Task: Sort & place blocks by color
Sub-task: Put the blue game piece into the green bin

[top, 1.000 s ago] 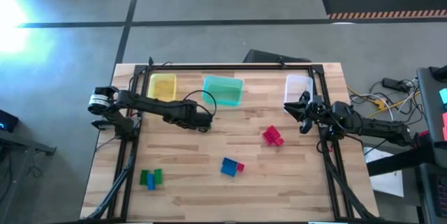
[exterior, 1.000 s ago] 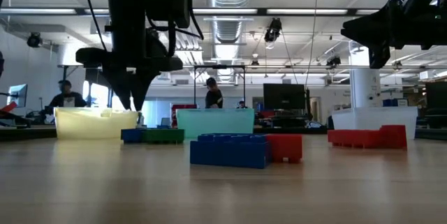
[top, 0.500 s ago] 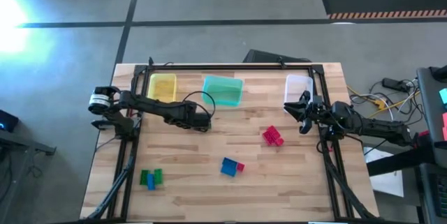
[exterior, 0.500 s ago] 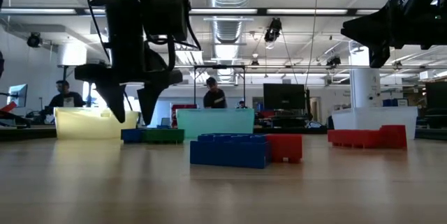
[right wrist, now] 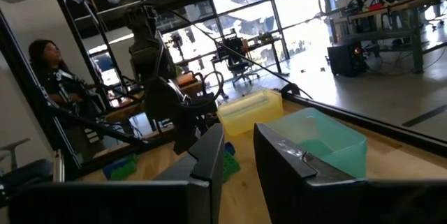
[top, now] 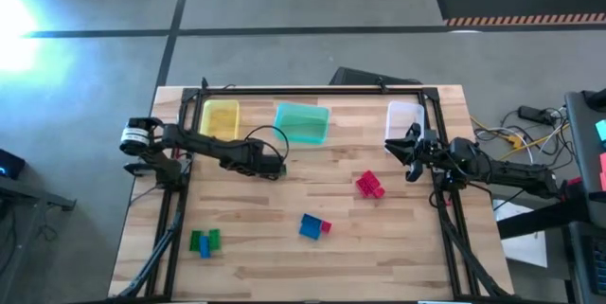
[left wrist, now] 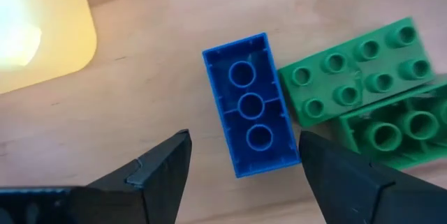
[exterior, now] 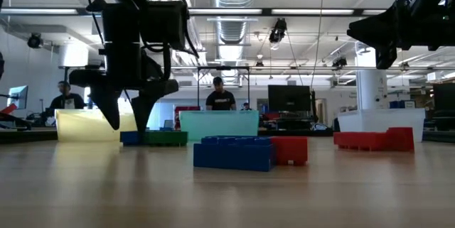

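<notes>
The left gripper (left wrist: 241,165) hangs over the wooden bench (top: 256,247), jaws spread wide and empty above a blue block (left wrist: 251,105) lying beside two green blocks (left wrist: 363,88). The right gripper (top: 409,164) waits near the clear bin (top: 404,115), jaws slightly open on nothing. People (exterior: 222,99) sit in the workshop beyond.

My two arms are dark, almost black, built from slim jointed segments; the left arm (top: 204,143) has a silver-white round part at its base and a thin black cable looping above the wrist, fingers (left wrist: 157,172) wedge-shaped and matte black
</notes>
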You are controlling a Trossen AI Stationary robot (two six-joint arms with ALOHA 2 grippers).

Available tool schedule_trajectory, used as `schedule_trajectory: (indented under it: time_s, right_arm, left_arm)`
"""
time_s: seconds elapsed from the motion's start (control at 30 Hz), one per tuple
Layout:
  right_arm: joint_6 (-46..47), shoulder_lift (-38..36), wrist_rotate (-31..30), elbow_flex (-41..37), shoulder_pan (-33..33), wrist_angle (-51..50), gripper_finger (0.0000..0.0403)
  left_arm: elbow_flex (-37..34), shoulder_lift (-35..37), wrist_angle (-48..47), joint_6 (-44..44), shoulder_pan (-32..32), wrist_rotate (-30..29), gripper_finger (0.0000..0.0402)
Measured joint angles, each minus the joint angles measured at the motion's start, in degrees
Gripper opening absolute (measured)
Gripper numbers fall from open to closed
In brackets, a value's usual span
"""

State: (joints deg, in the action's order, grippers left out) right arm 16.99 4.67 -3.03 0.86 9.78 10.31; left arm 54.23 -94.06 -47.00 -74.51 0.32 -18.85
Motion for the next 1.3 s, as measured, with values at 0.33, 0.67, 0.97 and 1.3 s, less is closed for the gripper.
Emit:
schedule_trajectory:
  time_s: [0.33,0.67,0.97,1.3]
  right_arm:
    - [-0.01,0.00,-0.02,0.00,0.00,0.00,0.0068]
    - [-0.01,0.00,-0.04,0.00,0.00,0.00,0.0068]
    - [-0.04,0.00,-0.04,0.00,0.00,0.00,0.0068]
    - [-0.04,0.00,-0.03,0.00,0.00,0.00,0.0068]
  left_arm:
    - [-1.86,0.00,3.00,0.07,0.00,0.34,0.0241]
    - [-4.54,0.00,3.55,-1.70,0.00,0.38,0.0162]
    - [-4.65,0.14,4.02,-1.72,0.00,0.22,0.0128]
    - [-0.20,1.17,-2.08,0.03,0.00,0.55,0.0128]
